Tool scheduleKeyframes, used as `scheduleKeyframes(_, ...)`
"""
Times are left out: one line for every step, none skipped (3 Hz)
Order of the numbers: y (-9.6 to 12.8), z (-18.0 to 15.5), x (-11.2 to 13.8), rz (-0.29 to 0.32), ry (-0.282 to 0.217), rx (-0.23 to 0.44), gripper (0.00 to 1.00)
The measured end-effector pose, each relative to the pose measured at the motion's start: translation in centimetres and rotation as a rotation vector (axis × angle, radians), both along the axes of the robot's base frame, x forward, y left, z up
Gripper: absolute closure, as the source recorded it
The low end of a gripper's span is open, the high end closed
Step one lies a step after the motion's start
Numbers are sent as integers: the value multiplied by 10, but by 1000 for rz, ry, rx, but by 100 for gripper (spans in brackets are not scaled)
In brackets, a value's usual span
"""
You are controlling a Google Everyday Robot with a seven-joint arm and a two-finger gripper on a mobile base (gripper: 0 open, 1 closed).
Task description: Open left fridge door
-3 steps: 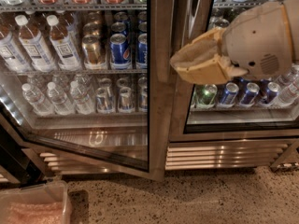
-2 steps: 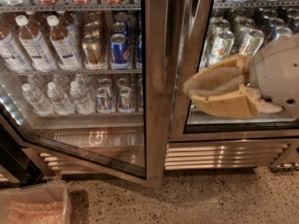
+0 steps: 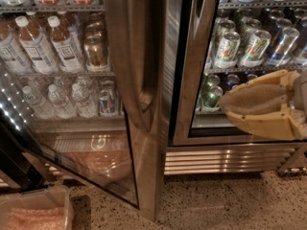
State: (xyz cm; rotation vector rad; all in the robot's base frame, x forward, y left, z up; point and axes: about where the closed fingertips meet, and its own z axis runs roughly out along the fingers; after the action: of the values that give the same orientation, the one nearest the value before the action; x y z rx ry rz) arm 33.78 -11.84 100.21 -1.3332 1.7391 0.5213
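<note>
The left fridge door (image 3: pixel 146 143) is a glass pane in a wide brushed-steel frame. It stands swung open toward me, with its long steel handle (image 3: pixel 139 75) facing the camera. Water bottles (image 3: pixel 57 99) and gold cans show through its glass. My gripper (image 3: pixel 225 103), with tan fingers, is at the right, in front of the right door's glass. It is shut on nothing and is well clear of the left door's edge.
The right steel-framed glass door (image 3: pixel 192 90) is closed over green-and-white cans (image 3: pixel 228 49). A steel vent grille (image 3: pixel 225 159) runs below it. A clear plastic bin (image 3: pixel 33 210) sits on the speckled floor (image 3: pixel 230 200) at the bottom left, next to the open door.
The left door has swung further open toward the camera. My gripper has moved right, away from the door's edge.
</note>
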Motion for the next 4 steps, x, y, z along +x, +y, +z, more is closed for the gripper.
scheduleKeyframes(-7,-17,46,-52,-46,-47,100)
scheduleKeyframes(-2,-33,88,-90,-71,-27,81)
scheduleKeyframes(-3,-30,92,-103,-84,-26,58)
scheduleKeyframes(-3,-30,92,-103,-84,-26,34)
